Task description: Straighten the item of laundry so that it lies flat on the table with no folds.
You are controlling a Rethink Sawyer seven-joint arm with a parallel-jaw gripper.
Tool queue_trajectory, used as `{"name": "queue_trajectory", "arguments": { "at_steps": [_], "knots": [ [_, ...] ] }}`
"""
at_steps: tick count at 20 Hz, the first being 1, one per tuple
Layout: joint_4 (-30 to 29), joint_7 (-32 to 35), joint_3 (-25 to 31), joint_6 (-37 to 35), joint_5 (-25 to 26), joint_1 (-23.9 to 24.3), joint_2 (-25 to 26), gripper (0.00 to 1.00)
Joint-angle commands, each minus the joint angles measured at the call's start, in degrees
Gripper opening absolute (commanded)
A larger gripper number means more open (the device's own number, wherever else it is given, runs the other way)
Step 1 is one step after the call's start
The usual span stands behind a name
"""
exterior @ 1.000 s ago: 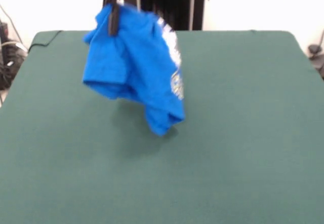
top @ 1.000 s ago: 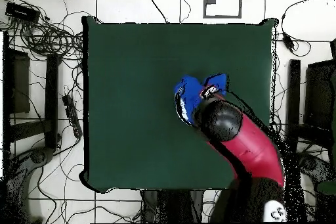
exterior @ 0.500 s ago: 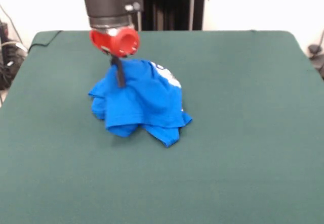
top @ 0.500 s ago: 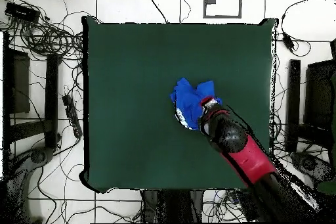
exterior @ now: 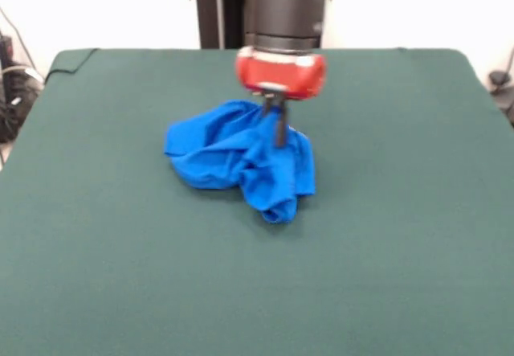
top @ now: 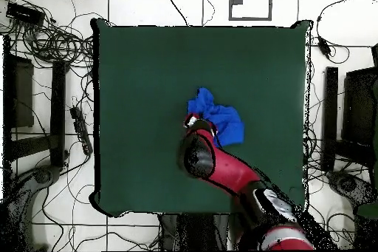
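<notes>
Hand (exterior: 279,135) on crumpled shirt (exterior: 233,163), green table (exterior: 385,235)

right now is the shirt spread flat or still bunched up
Bunched up. The blue T-shirt lies in a crumpled heap with folds on the green table, its print hidden, and the gripper is down in the cloth.

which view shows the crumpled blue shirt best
The front view: the shirt lies in a bunched heap on the table, its folds plain to see, with the claw down at its far side. The overhead view shows only a small blue patch, partly hidden by the arm.
</notes>
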State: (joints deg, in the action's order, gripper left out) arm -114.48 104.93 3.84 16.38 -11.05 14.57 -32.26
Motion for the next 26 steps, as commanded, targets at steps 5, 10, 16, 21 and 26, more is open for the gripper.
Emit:
{"name": "queue_trajectory", "arguments": {
  "at_steps": [5,10,16,21,26],
  "knots": [
    [10.73,-1.69,-18.90,5.91,-2.04,-15.54,3.42,0.00],
    [14.39,-0.69,-20.78,-2.59,-0.89,-14.58,5.30,0.00],
    [19.92,-1.56,-20.08,-5.03,3.23,-10.69,7.87,0.00],
    [23.24,-1.24,-21.21,-4.13,6.10,-7.64,10.00,0.00],
    [26.85,-0.60,-20.30,-3.12,10.06,-3.99,11.78,0.00]
  ]
}}
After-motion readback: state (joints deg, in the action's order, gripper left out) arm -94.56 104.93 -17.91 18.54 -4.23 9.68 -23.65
